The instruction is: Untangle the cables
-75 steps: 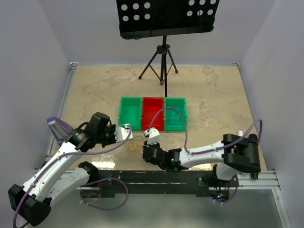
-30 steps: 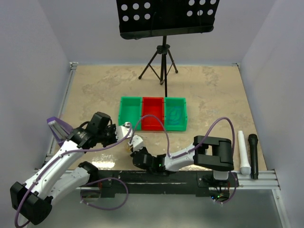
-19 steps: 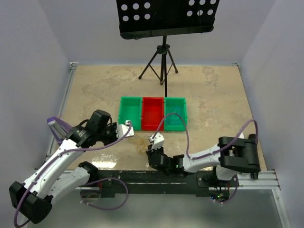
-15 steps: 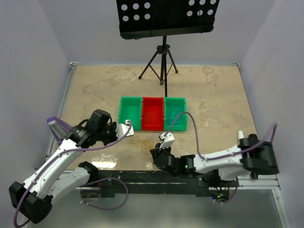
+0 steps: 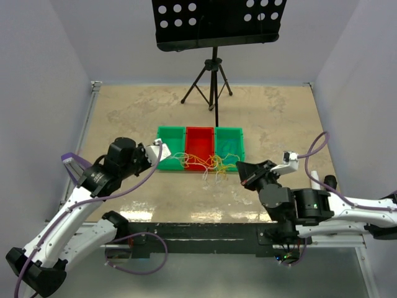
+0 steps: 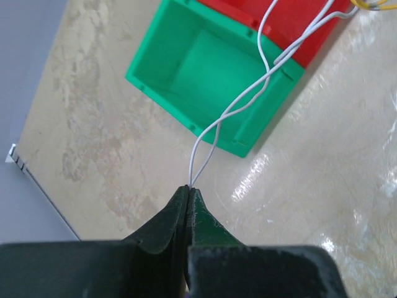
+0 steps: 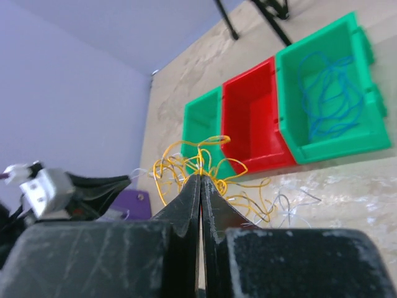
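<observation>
Inspector: State of the jaws?

Arm: My left gripper (image 6: 188,188) is pressed together, pinching a white strand (image 6: 248,93) at the very tips. My right gripper (image 7: 200,179) is also closed tight. Its catch is hidden in the seam. Since the bundle hangs from it, I judge it holds a strand of the cables (image 5: 205,162).

Inspector: Location of the cables?

Arm: Strung between my two grippers, along the front of the three bins. The yellow-orange tangle (image 7: 197,160) sits bunched before the red bin (image 5: 200,144), just off my right tips. The white strand passes over a corner of the left green bin (image 6: 211,74). Loose whitish loops trail onto the table (image 5: 124,112). A blue-green coil (image 7: 329,93) lies apart in the right green bin (image 5: 229,130).

Inspector: Change noted?

Arm: Half a second ago my grippers were near each other at the near edge, with the bundle small and slack between them. Now they are well apart: the left is up by its green bin and the right has swung out to the right. The bundle is drawn into a line.

Inspector: Finding?

Arm: In my judgement the pull has opened the loops, but the yellow-orange knot is not yet free of the white. Separation is incomplete, and pulling harder may tighten the knot.
</observation>
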`<action>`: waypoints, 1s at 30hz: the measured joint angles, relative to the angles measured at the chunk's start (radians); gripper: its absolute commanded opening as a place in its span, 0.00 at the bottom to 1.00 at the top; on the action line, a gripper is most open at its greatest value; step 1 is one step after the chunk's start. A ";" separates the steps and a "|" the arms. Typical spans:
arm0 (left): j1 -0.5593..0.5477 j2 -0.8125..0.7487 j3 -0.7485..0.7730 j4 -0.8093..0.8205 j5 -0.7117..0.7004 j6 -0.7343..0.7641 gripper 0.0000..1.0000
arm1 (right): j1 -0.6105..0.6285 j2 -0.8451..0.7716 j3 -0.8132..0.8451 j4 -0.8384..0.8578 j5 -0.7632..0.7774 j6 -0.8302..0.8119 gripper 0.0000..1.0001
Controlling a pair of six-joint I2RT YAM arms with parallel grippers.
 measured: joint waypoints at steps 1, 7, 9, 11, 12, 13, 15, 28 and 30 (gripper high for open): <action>0.000 -0.006 0.012 0.014 -0.002 -0.017 0.00 | 0.000 0.019 0.040 -0.073 0.024 0.046 0.00; 0.000 -0.055 0.067 0.064 -0.077 -0.106 0.00 | -0.074 0.182 0.207 -0.452 0.125 0.255 0.00; 0.000 -0.069 0.089 0.079 -0.120 -0.137 0.00 | -0.120 0.213 0.211 -0.509 0.141 0.266 0.00; 0.000 -0.094 0.096 0.102 -0.174 -0.158 0.00 | -0.166 0.238 0.216 -0.542 0.148 0.266 0.00; 0.000 -0.107 0.096 0.109 -0.201 -0.162 0.00 | -0.190 0.247 0.217 -0.553 0.151 0.262 0.00; 0.000 -0.124 0.096 0.116 -0.234 -0.164 0.00 | -0.217 0.253 0.217 -0.562 0.154 0.255 0.00; 0.000 -0.157 0.095 0.134 -0.296 -0.162 0.00 | -0.272 0.253 0.217 -0.573 0.163 0.241 0.00; 0.000 -0.253 0.082 0.161 -0.443 -0.054 0.00 | -0.458 0.034 0.329 -0.607 0.249 0.121 0.00; 0.000 -0.254 0.085 0.159 -0.436 -0.043 0.00 | -0.458 0.043 0.330 -0.609 0.249 0.112 0.00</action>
